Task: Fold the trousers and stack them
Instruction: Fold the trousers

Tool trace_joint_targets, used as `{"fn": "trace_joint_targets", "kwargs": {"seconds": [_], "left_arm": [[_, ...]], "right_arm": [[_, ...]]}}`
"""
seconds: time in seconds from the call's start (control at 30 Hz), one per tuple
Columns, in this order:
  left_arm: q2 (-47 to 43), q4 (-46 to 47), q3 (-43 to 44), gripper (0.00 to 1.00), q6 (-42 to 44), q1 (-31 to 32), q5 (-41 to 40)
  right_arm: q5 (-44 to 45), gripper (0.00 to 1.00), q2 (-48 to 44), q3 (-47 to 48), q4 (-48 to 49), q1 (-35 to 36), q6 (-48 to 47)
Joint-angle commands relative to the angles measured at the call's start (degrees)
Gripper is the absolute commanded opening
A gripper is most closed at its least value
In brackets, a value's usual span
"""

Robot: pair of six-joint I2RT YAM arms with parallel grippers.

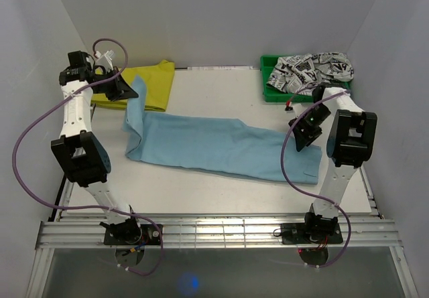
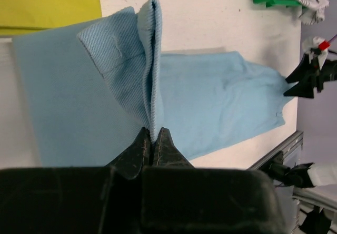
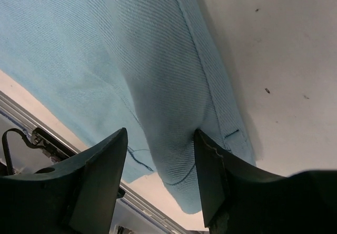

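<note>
The light blue trousers (image 1: 214, 144) lie stretched across the white table from back left to front right. My left gripper (image 1: 129, 89) is shut on a raised fold at their left end, and that end hangs up off the table. In the left wrist view the fold (image 2: 150, 60) runs straight into the closed fingertips of the left gripper (image 2: 154, 134). My right gripper (image 1: 301, 142) hovers low over the trousers' right end. In the right wrist view the right gripper (image 3: 160, 152) is open, and a hump of blue cloth (image 3: 174, 134) rises between its fingers and touches the right finger (image 3: 210, 160).
A folded yellow garment (image 1: 153, 82) lies at the back left, just behind the lifted end. A green bin (image 1: 268, 92) at the back right holds a black-on-white printed garment (image 1: 312, 67). Metal rails (image 1: 214, 231) run along the table's near edge.
</note>
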State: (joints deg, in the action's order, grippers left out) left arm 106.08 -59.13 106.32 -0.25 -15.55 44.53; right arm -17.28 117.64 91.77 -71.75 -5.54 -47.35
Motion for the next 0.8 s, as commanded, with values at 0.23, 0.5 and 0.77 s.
{"fn": "trace_joint_targets", "kwargs": {"seconds": [0.23, 0.5, 0.77], "left_arm": [[-7.6, 1.7, -1.3, 0.00, -6.5, -5.4, 0.4], [-9.1, -4.9, 2.6, 0.00, -1.5, -14.6, 0.2], [-7.9, -3.2, 1.7, 0.00, -3.9, -7.9, 1.3]], "right_arm": [[0.6, 0.56, 4.3, -2.3, 8.7, 12.1, 1.4], [-4.4, 0.55, 10.8, 4.8, 7.3, 20.7, 1.9], [-6.4, 0.62, 8.7, 12.7, 5.0, 18.4, 4.6]]}}
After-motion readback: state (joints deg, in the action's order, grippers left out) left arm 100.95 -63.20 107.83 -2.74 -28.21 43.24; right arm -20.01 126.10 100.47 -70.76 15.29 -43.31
